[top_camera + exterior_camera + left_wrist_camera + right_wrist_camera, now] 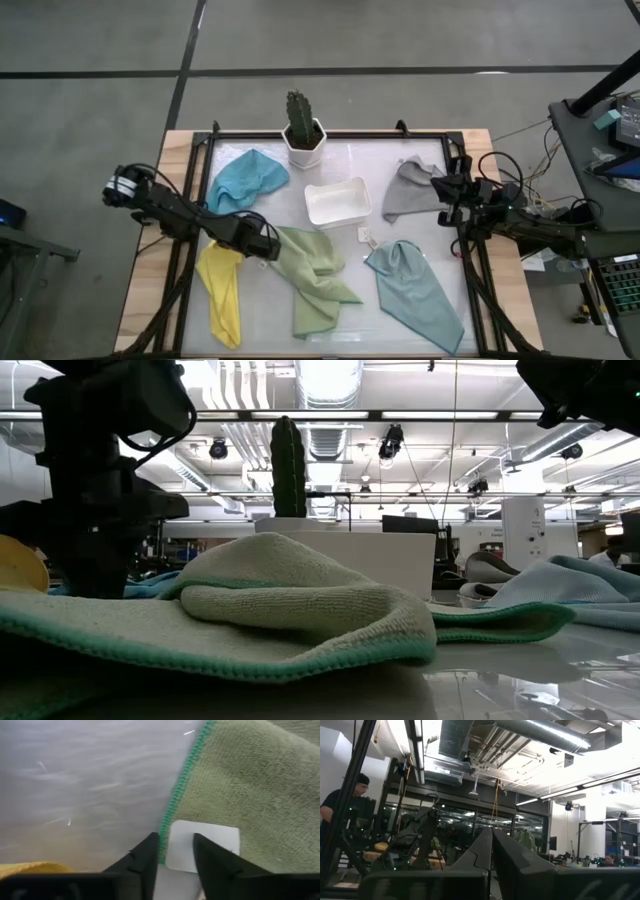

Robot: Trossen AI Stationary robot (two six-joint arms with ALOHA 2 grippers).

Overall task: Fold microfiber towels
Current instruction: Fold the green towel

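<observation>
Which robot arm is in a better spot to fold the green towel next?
The left one, probably. The left gripper is right at the green towel edge, with the white tag between its fingers. The right gripper is shut, away by the grey towel.

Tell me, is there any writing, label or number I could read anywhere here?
None can be read.
White tag on the olive green towel: shows blank.
Small white tag on the table near the white tray: too small to read.
</observation>
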